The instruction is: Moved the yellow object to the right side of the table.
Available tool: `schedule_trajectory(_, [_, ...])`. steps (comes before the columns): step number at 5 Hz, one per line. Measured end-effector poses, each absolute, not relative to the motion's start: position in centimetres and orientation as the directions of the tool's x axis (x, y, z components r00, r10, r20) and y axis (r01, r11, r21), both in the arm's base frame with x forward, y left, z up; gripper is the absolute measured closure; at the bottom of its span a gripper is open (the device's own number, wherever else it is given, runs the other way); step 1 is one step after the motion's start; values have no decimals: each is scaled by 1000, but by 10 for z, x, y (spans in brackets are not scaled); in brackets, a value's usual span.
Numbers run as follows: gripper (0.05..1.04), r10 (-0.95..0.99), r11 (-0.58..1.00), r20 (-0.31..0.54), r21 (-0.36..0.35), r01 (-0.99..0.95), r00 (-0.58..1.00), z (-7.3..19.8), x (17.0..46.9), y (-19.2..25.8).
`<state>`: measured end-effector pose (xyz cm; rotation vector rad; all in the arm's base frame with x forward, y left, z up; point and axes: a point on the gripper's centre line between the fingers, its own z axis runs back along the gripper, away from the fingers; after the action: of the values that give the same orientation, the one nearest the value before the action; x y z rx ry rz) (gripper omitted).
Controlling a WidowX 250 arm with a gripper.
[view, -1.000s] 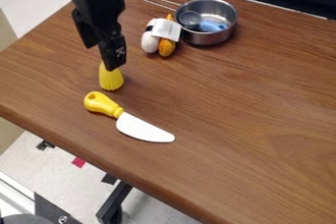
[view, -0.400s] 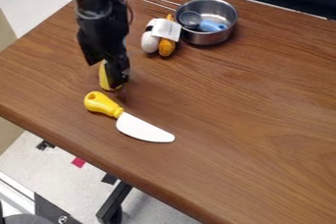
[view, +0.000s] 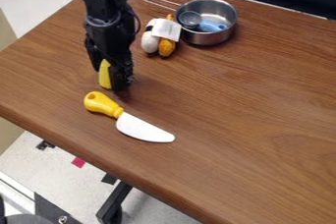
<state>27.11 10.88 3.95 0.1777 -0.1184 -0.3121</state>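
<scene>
Yellow object: partly hidden by the gripper, seen upright on the table's left side in the view
Gripper: held low at the yellow object; whether it is opened or closed cannot be told
Knife: laid just beside the yellow object
Metal pot: set farther back, a blue item contained inside

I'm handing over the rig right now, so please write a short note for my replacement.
Gripper: low, at the yellow object; whether it has a hold, I can't tell.
Object: on the left part of the table, by the handle of the knife.
Done: gripper at the object.
Left: secure it, carry it to the right side, release.
</scene>
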Motion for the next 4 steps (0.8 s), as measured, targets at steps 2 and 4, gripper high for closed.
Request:
schedule_trajectory(2, [531, -318, 942, 72, 134, 307, 945, 42, 268, 105])
schedule_trajectory(4, [531, -282, 959, 120, 59, 277, 952, 80, 285, 70])
